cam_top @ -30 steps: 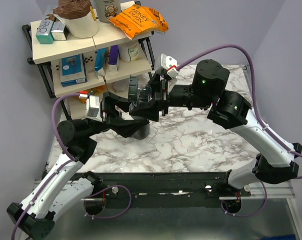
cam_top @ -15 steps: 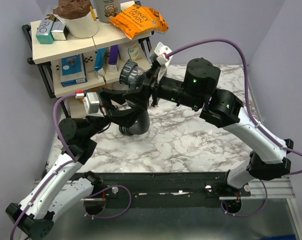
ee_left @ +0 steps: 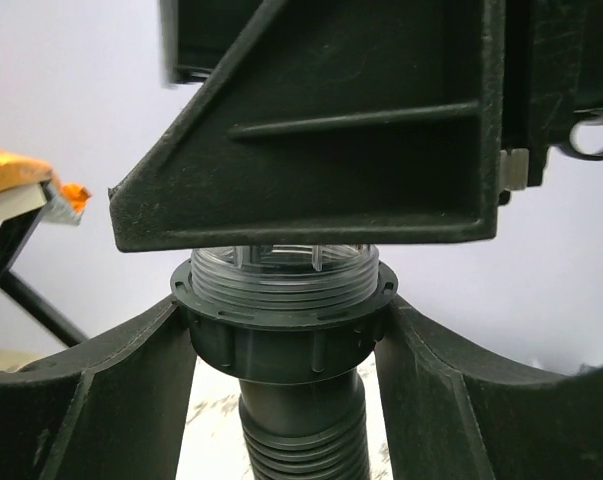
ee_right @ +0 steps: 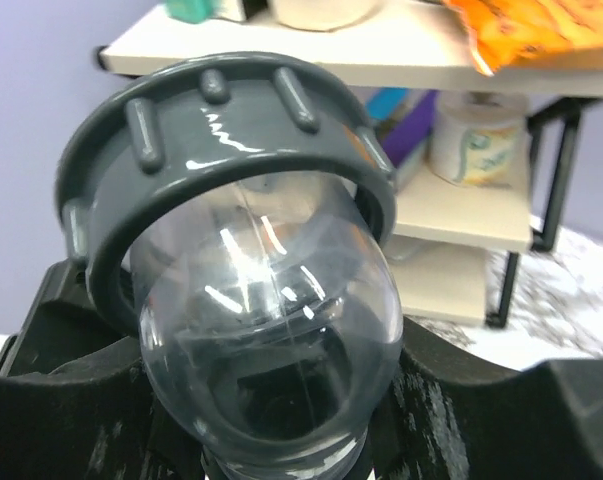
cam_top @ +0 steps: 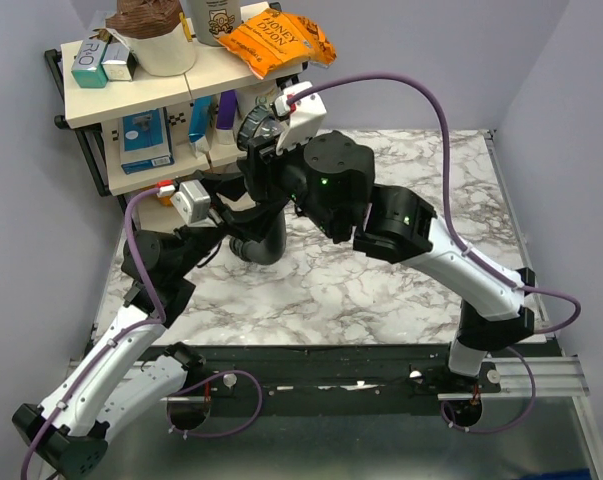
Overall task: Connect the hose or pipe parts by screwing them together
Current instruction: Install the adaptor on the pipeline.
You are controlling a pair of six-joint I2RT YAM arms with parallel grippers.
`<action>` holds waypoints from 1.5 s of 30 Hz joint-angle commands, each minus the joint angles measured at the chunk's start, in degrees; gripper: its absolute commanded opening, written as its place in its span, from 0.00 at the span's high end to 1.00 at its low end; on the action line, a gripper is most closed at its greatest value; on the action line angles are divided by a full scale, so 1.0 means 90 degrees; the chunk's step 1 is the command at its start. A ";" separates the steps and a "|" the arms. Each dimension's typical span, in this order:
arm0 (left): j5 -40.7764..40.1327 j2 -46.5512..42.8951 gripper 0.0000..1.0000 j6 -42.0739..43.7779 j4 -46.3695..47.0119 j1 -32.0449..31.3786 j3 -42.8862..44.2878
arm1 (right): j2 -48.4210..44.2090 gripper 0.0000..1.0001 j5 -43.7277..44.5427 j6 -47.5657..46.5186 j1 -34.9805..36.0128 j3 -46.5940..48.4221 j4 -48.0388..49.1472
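Left pincer (ee_left: 281,335): half open, clamped on the dark grey collar (ee_left: 281,352) of a black ribbed flexible hose (ee_left: 299,445), clear threaded end up | Right pincer (ee_right: 271,410): half open, gripping a clear plastic bulb with grey ribbed ring (ee_right: 266,310), above the hose | Place: over the far left of the white marbled surface (cam_top: 381,290), near a wooden shelf rack (cam_top: 131,85)

left arm (cam_top: 109,362) and right arm (cam_top: 478,272) same build: white shell links, black round joints, purple cable (cam_top: 433,98) along each, white wrist camera block (cam_top: 192,203) with red tab, green LED (cam_top: 324,182) on right, black ribbed wedge fingers (ee_left: 76,395)
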 commanded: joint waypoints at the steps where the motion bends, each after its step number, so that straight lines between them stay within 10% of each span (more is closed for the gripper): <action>1: -0.0860 -0.0051 1.00 0.0823 0.0188 0.0017 0.0139 | 0.0341 0.99 0.2036 0.0416 0.0124 0.0097 -0.0294; 15: -0.1808 -0.0002 1.00 0.0990 0.0071 -0.0091 -0.0007 | 0.0743 0.98 0.2928 -0.1019 0.0700 0.0479 0.1690; 22: -0.1720 -0.0110 1.00 0.0716 0.0051 -0.0091 -0.0105 | -0.0594 0.34 0.0440 -0.0258 0.0593 -0.0624 0.1289; 28: -0.1749 -0.0129 1.00 0.0618 0.0041 -0.0091 -0.0066 | -0.1531 0.05 -0.1268 -0.0004 0.0233 -0.1278 0.0937; 35: -0.1058 -0.0188 1.00 0.0209 0.0099 -0.0052 0.0042 | -0.2420 0.00 -0.3660 0.0065 -0.0685 -0.2176 0.0907; 45: 0.2263 -0.0198 1.00 -0.1852 0.1320 0.0046 0.0071 | -0.2920 0.00 -0.6594 -0.0814 -0.1575 -0.3125 0.1074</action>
